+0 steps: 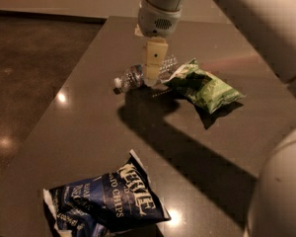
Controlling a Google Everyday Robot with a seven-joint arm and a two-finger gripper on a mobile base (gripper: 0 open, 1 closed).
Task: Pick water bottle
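Table (89, 127): water bottle (132, 77) lying toward far edge; gripper (151, 80) over its middle; chip bag (204, 88) just right; Kettle chips bag (108, 199) at near edge.

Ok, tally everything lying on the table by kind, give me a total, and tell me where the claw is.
water bottle: 1
chip bags: 2, the green chip bag and the blue chip bag
Total: 3
The claw hangs low over the middle of the water bottle, just left of the green chip bag.
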